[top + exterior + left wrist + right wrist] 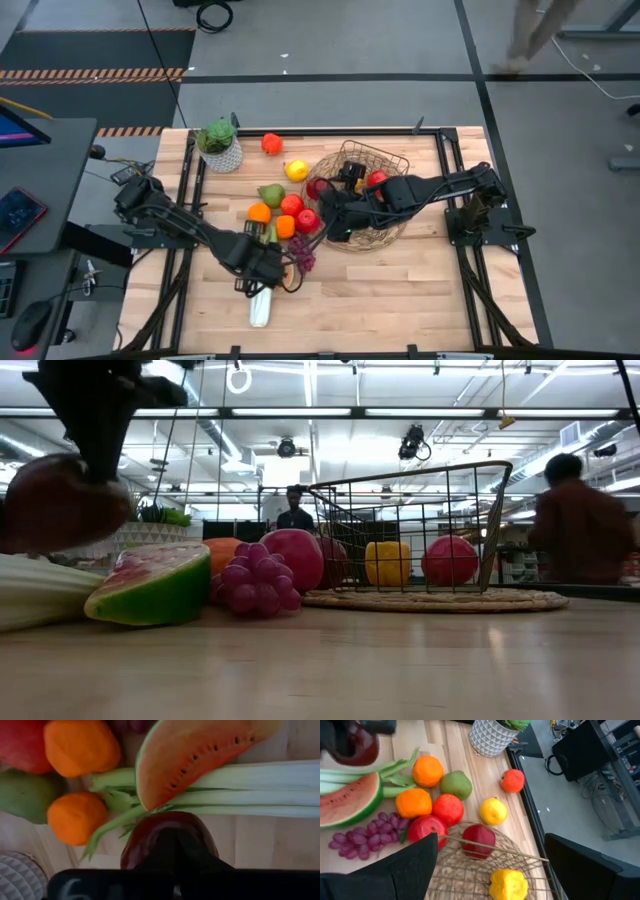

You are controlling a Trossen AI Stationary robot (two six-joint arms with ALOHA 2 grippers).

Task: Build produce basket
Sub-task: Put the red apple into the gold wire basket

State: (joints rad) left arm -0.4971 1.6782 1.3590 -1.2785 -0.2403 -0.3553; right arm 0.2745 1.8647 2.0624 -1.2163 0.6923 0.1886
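A robotics lab — taped concrete floor [330, 40], exposed ceiling ducts [215, 435], people standing behind the table [400, 300]

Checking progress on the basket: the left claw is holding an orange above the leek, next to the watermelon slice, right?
Not an orange. The left wrist view shows the left claw shut on a dark red onion, above the leek beside the watermelon slice.
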